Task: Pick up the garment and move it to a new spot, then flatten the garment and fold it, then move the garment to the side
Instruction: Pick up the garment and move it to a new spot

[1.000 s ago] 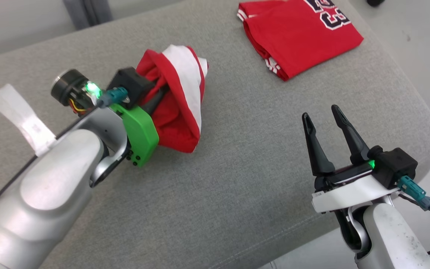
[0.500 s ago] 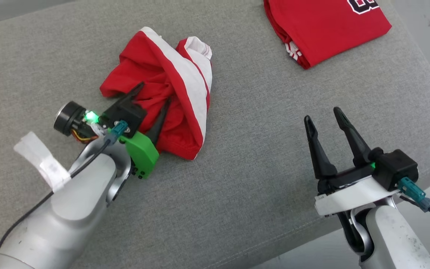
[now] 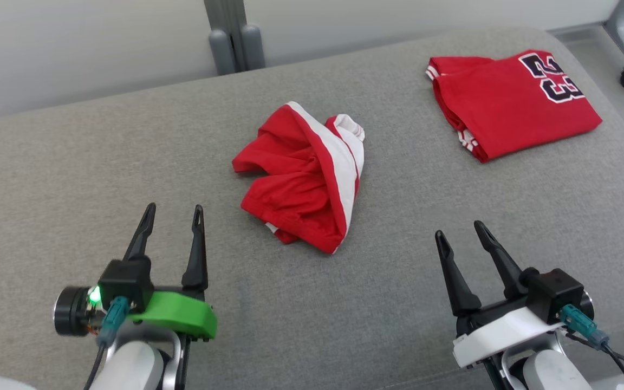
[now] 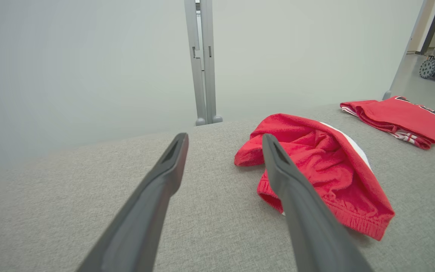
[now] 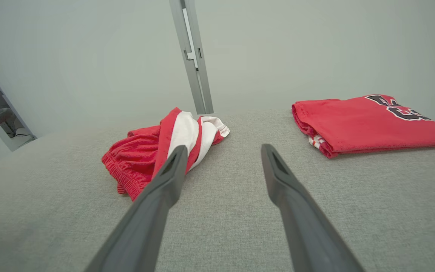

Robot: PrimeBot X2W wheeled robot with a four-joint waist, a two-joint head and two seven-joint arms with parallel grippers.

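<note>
Head view: crumpled red shorts (image 3: 304,179) lie at one o'clock from left gripper (image 3: 175,207), eleven from right gripper (image 3: 459,228); both fingers-apart and empty, they should pinch opposite corners.

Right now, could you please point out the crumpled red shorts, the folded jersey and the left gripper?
crumpled red shorts (image 3: 290,190), head view, middle red fabric
folded jersey (image 3: 512,116), head view, plain red panel
left gripper (image 3: 174,207), head view, between its fingertips
</note>
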